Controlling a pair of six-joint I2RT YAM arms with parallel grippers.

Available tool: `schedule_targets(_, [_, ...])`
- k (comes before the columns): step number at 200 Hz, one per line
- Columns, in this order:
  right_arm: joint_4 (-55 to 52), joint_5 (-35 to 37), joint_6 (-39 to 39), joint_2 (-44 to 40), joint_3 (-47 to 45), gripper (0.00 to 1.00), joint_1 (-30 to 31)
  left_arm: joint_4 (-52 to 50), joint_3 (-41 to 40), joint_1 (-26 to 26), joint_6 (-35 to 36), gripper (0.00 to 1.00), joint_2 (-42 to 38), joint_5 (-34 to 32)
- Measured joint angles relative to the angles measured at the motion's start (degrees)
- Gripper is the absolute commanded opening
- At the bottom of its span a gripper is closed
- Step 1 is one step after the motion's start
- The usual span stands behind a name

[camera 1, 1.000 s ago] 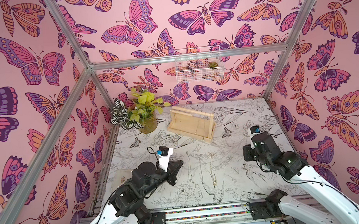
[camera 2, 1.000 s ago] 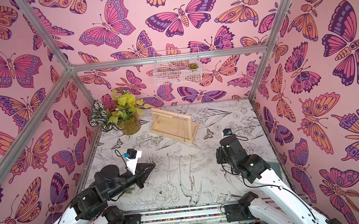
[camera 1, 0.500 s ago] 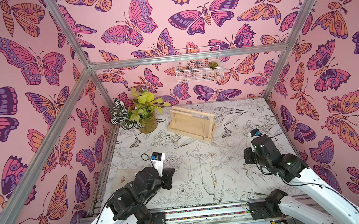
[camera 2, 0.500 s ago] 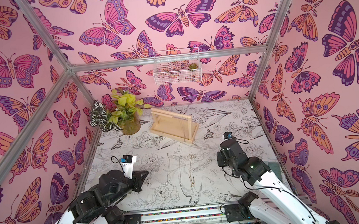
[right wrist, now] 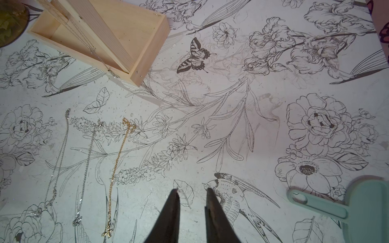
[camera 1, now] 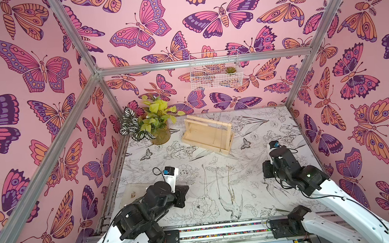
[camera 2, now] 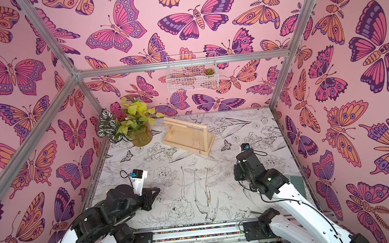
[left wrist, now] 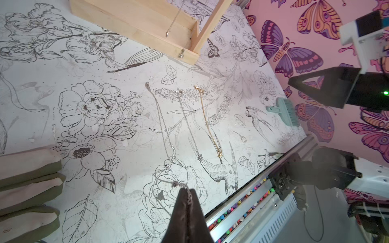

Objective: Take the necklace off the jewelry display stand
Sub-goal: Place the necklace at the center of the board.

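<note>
Butterfly-papered pink walls [camera 1: 40, 68] close in a tabletop [camera 1: 261, 133] printed with line-drawn flowers and birds.

Only my left wrist view shows what my left gripper [left wrist: 185, 190] has. Its dark tips are clenched on the fine chain of a silver necklace [left wrist: 167, 168], which hangs in the air from them. In both top views that chain is too fine to make out at the tips.

My right wrist view alone shows my right gripper [right wrist: 192, 190] with its jaws a little apart and nothing between them. A teal brush [right wrist: 366, 210] lies near it.

Seen from above, two more silver necklaces [left wrist: 199, 157] and a gold necklace [left wrist: 220, 154] lie at 3 o'clock from the left gripper, between my arms. They run alongside each other without touching.

The jewelry display stand [camera 1: 208, 135] sits at 1 o'clock from the left gripper, toward the back of the table, turned at an angle. It is pale unfinished wood with a flat base board, two uprights and a thin crossbar. Two hanging chains [left wrist: 167, 33] drop from the crossbar near one upright, their small pendants down at the base board.

A potted plant [camera 1: 153, 125] stands at 9 o'clock of the stand. The white wire basket [camera 1: 216, 77] on the back wall shows only from above.
</note>
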Motion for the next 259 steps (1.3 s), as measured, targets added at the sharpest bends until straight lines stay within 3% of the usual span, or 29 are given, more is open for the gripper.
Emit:
schedule_targets(99, [0.42, 0.0, 0.26, -0.2, -0.52, 0.26, 0.11, -0.24, 0.5, 0.0, 0.98, 0.0, -5.86, 6.75])
schedule_targets(151, [0.42, 0.02, 0.44, -0.46, -0.52, 0.26, 0.81, -0.24, 0.48, 0.0, 0.57, 0.0, -5.9, 7.02])
schedule_targets(218, [1.51, 0.09, 0.35, 1.51, -0.52, 0.26, 0.85, -0.09, 0.72, 0.0, 0.85, 0.0, -0.79, 3.21])
schedule_targets(259, [4.04, 0.66, -0.07, 4.35, -0.52, 0.27, 0.85, 1.88, 2.54, 0.0, 2.38, 0.0, 7.23, 0.28])
